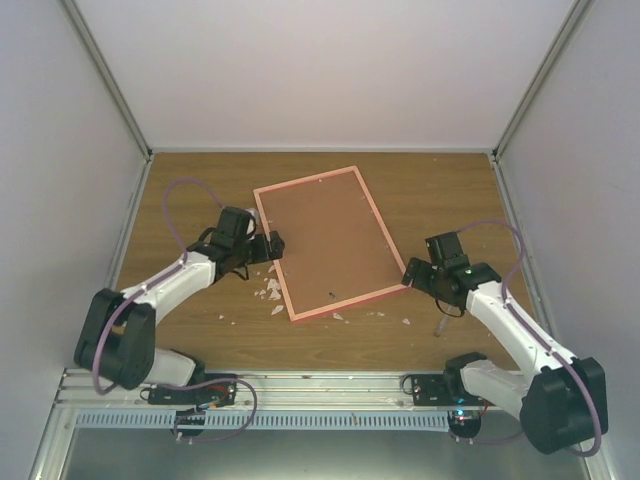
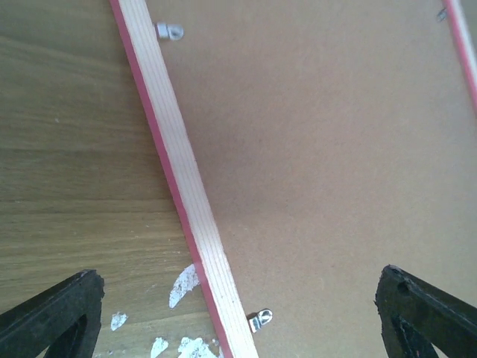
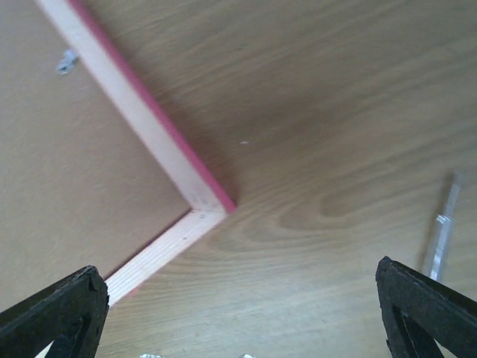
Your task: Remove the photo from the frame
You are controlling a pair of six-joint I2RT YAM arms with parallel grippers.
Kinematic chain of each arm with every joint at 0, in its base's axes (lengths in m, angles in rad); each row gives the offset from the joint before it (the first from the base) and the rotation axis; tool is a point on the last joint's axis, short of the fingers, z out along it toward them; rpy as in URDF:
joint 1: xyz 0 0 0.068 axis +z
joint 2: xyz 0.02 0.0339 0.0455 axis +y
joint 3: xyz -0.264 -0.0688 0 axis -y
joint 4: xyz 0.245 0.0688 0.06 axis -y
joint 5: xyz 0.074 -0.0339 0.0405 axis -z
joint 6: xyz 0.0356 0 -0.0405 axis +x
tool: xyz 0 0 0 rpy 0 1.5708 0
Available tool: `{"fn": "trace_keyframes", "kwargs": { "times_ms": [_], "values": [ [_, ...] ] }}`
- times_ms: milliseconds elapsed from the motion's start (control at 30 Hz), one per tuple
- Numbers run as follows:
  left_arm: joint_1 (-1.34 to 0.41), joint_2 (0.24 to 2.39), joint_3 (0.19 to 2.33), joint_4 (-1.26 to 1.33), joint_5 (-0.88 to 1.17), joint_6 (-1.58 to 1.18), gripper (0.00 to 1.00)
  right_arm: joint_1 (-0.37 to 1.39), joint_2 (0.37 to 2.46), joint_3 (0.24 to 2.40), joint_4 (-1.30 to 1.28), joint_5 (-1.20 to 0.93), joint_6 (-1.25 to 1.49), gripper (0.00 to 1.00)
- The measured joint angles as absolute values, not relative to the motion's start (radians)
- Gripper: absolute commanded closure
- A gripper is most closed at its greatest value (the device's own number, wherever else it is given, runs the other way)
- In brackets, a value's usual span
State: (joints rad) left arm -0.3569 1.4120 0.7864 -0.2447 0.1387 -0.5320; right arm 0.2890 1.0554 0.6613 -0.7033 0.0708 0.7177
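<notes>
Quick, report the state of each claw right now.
Left claw: open, holding nothing, over the long edge of the frame.
Right claw: open, holding nothing, over the frame's corner.

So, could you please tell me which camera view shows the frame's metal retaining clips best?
The left wrist view: two clips show clearly beside the rail of the frame. The right wrist view shows one, blurred; in the top view they are too small to tell.
</notes>
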Motion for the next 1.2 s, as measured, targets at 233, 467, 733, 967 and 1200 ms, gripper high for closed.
{"fn": "trace_keyframes", "kwargs": {
  "times_ms": [233, 467, 733, 967, 1200],
  "values": [
    [-0.358, 1.305, 0.786, -0.282, 0.115, -0.513, 0.01, 0.262, 1.058, 0.687, -0.847, 0.142, 0.870, 0.08],
    [-0.373, 1.283, 0.767, -0.261, 0.171, -0.503, 0.01, 0.211, 1.100, 0.678, -0.897, 0.140, 0.943, 0.17],
    [-0.429, 1.267, 0.748, -0.240, 0.223, -0.491, 0.02, 0.158, 1.147, 0.618, -0.888, 0.102, 0.960, 0.32],
    [-0.461, 1.234, 0.748, -0.223, 0.248, -0.481, 0.02, 0.149, 1.209, 0.566, -0.828, 0.076, 0.954, 0.45],
    [-0.476, 1.232, 0.748, -0.221, 0.262, -0.478, 0.02, 0.146, 1.225, 0.555, -0.797, 0.080, 0.941, 0.61]
  ]
}}
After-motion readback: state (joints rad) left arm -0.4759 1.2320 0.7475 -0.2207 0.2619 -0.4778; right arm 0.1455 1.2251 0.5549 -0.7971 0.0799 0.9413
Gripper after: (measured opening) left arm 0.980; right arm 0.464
